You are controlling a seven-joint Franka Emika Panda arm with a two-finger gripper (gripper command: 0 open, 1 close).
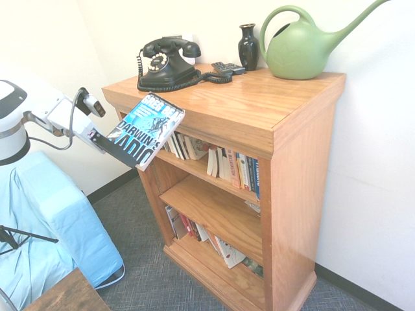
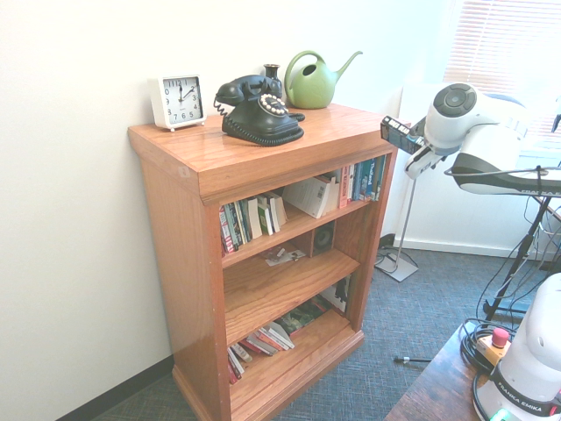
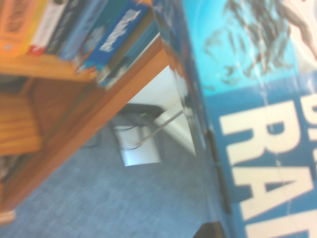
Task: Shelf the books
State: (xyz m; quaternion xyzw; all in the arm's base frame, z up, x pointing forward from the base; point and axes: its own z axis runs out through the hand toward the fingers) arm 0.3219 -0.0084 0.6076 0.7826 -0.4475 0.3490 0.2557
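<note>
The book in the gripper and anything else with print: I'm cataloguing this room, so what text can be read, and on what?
"GREG BEAR", "DARWIN'S" and a partly covered "RADIO": cover of the book in the gripper.
"RA", cut off: same cover, wrist view.
"12" and the other hour numbers: clock face on the shelf.
"FRANKA EMIKA": white robot base.
Spines of shelved books: too small or blurred.

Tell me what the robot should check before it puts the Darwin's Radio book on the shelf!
1. Claw shut on the Darwin's Radio book: ok.
2. Book in front of the top shelf opening: not ok, it hangs outside the bookcase's corner.
3. Book upright like the shelved books: not ok, it is tilted.
4. Room on the top shelf: cannot tell; the middle shelf board is mostly bare: ok.
5. Telephone and watering can out of the way on top: ok.
</note>
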